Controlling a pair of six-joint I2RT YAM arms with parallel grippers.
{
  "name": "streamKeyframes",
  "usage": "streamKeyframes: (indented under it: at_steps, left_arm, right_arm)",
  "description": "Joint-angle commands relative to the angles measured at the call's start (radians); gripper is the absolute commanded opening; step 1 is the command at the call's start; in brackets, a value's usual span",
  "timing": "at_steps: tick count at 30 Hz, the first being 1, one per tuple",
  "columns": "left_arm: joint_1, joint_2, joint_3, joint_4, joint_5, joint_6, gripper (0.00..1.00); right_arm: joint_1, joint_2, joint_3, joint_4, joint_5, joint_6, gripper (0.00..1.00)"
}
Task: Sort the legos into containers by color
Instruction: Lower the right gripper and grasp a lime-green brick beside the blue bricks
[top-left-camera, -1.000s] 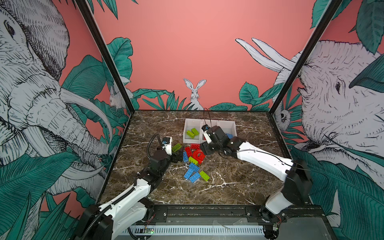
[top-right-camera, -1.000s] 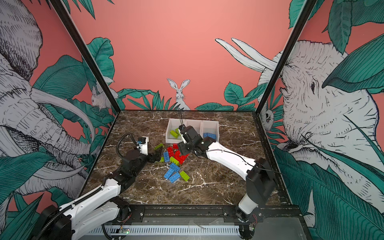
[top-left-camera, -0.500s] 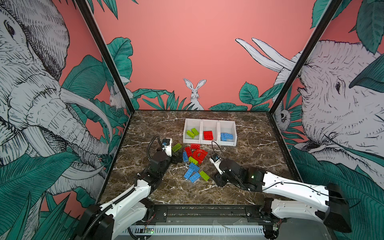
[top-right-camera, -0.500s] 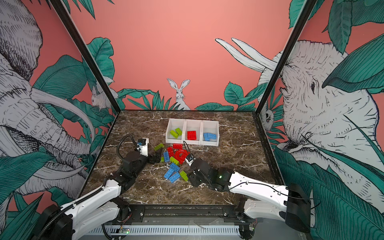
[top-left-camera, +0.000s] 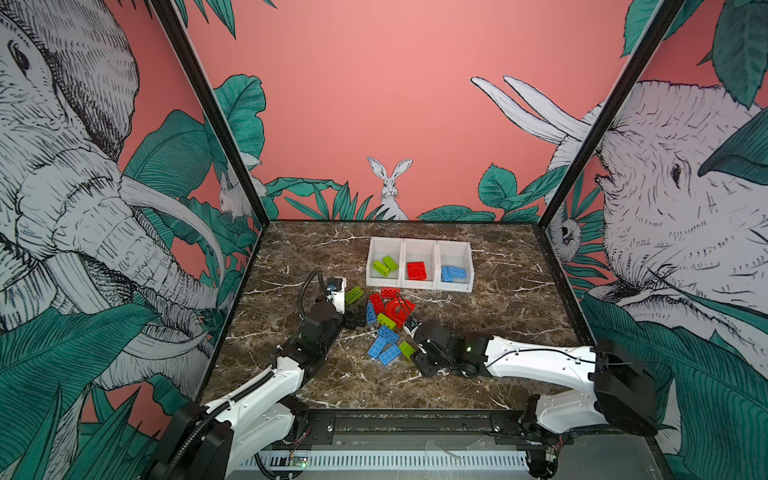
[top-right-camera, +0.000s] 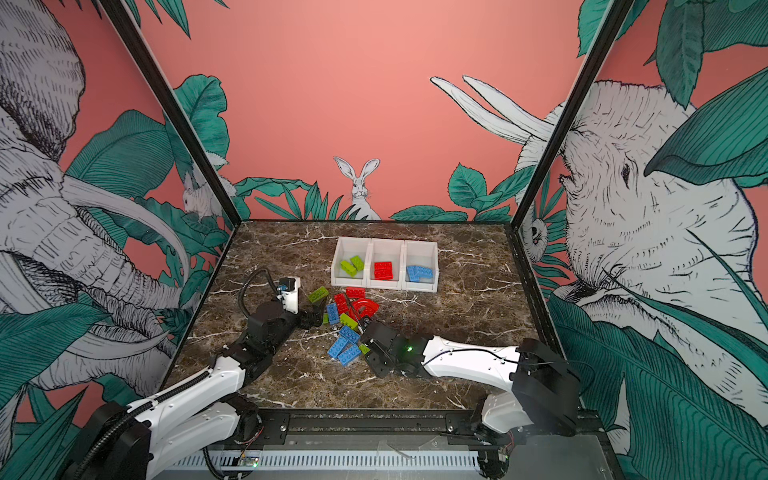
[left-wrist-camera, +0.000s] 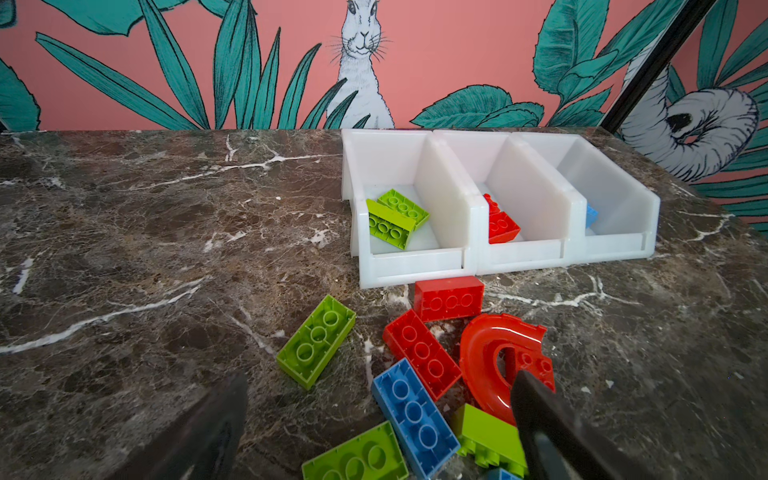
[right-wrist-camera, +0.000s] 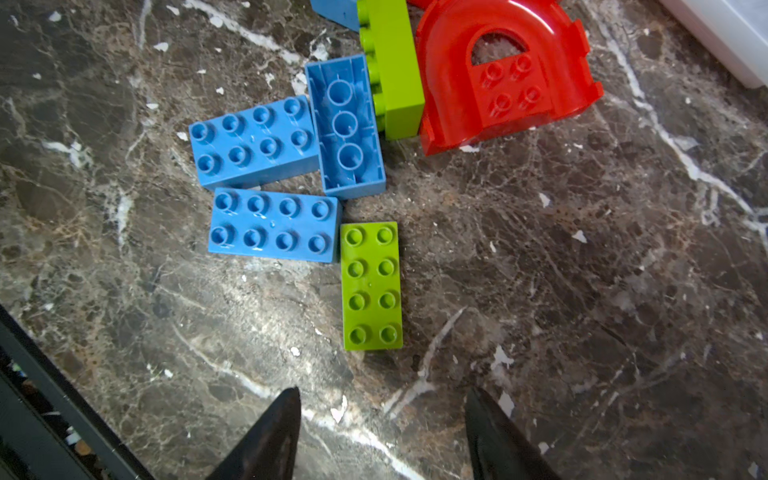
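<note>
Both sets of fingers (right-wrist-camera: 270, 436) gape empty: left gripper (left-wrist-camera: 378, 378) over the legos (left-wrist-camera: 422, 353), right gripper (right-wrist-camera: 382, 390) near a lime brick (right-wrist-camera: 371, 286).

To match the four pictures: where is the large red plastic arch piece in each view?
A top view: the large red plastic arch piece, in the loose pile before the middle white bin.
A top view: arch, same place.
Left wrist: arch beside red bricks, partly behind a dark finger of the left hand.
Right wrist: arch beyond the blue bricks.
Shared landmark: the lime green brick on its side, against the arch.
</note>
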Motion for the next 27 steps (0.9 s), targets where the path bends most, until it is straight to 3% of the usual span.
streamKeyframes:
  at_steps: [1,17,27]
  left_arm:
    - [-0.002,-0.003,0.025,0.006,-0.007,0.007,0.99]
    - [-0.002,-0.024,0.024,-0.01,-0.028,0.023,0.99]
    - [-0.001,-0.029,0.025,-0.013,-0.028,0.026,0.99]
  right_arm:
    - [0.006,0.051,0.039,0.037,-0.007,-0.023,0.61]
    - [0.001,0.242,0.097,0.068,-0.031,-0.056,0.59]
    - [-0.017,0.274,0.087,0.089,-0.048,-0.051,0.5]
